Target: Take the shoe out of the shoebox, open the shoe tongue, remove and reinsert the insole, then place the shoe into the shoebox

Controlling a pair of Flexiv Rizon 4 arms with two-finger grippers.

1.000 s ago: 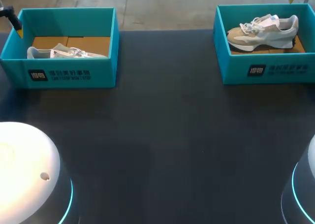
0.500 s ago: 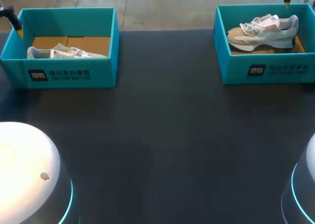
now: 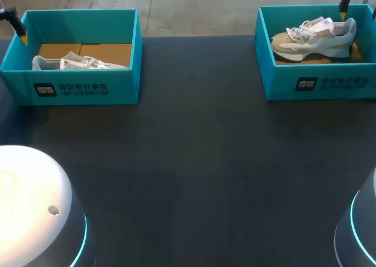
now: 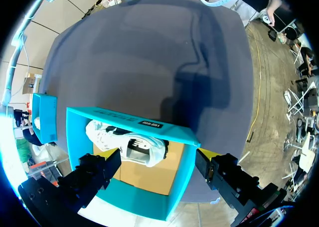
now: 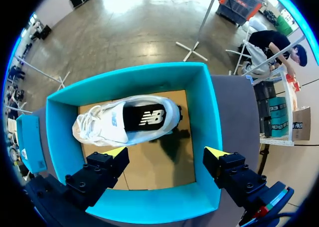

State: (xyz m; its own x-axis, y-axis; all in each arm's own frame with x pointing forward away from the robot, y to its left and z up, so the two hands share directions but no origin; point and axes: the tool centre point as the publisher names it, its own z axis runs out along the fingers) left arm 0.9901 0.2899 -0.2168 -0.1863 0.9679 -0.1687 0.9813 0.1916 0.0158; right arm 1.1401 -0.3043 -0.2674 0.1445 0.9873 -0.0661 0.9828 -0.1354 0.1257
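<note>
Overhead, right pincer (image 5: pixel 166 152) spread wide above shoe (image 5: pixel 127 119) in shoebox (image 5: pixel 213 112), left pincer (image 4: pixel 160 159) likewise wide, both empty

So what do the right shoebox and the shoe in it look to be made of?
Right shoebox: probably cardboard, matte teal walls, bare brown floor. Shoe: seemingly fabric and suede-like panels, white and tan, cord laces, thick pale sole, maybe foam.

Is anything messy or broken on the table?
No, nothing looks odd. The white shoe lies inside the left shoebox and the beige shoe inside the right shoebox. Both boxes look whole, and nothing has spilled.
</note>
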